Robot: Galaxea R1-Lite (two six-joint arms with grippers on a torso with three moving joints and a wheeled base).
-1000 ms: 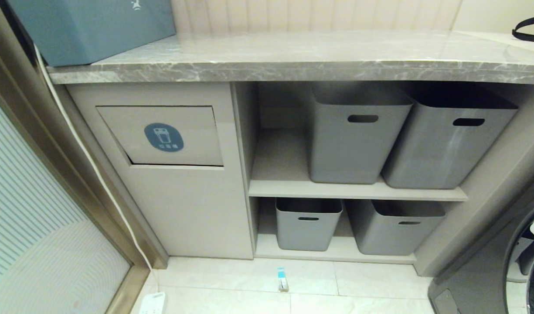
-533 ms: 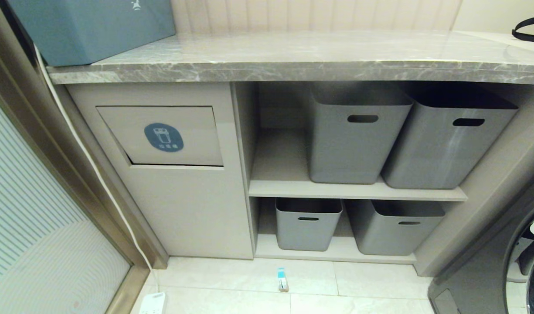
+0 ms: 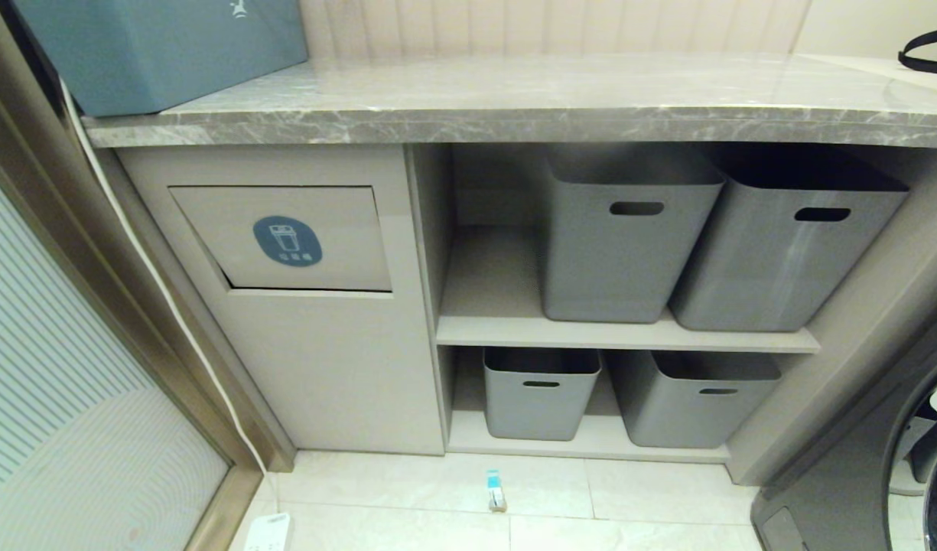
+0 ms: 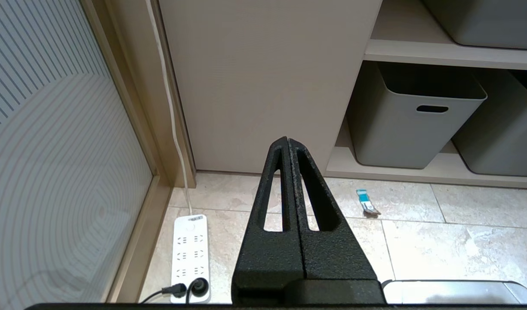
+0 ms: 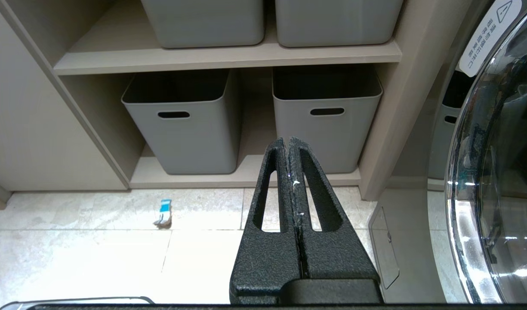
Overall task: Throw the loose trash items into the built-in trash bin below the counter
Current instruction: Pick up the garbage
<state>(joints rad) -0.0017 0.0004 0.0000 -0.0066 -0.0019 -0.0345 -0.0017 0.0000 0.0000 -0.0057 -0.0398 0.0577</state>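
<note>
- Nothing moved since the earlier pictures: same floor, same shelves, same strip wrapper (image 3: 496, 490) in the same spot.
- Closest in: left tool (image 4: 288, 142) and right tool (image 5: 288, 141) both pressed tight together, holding nothing, both up off the floor and pointing at the cabinet bottom. Neither seen from the head.
- On the floor tiles, just in front of the bottom shelf: the thin teal-and-white strip wrapper, lying flat, well apart from both tools. No other trash seen.
- Could go wrong: flat and thin, so hard to pinch off a smooth tile; may slide away or slip under the shelf edge if pushed.
- Could go wrong too: white power strip (image 4: 191, 254) and its cord on the floor near the left side; easy to bump or snag.
- Farther back: grey tubs (image 3: 541, 390) on the shelves, easy to mix up with the real bin.
- Trash bin flap (image 3: 284, 239) with the blue sticker, shut, on the left, under the tabletop (image 3: 514, 122). Needs a push to open, else the wrapper bounces off.
</note>
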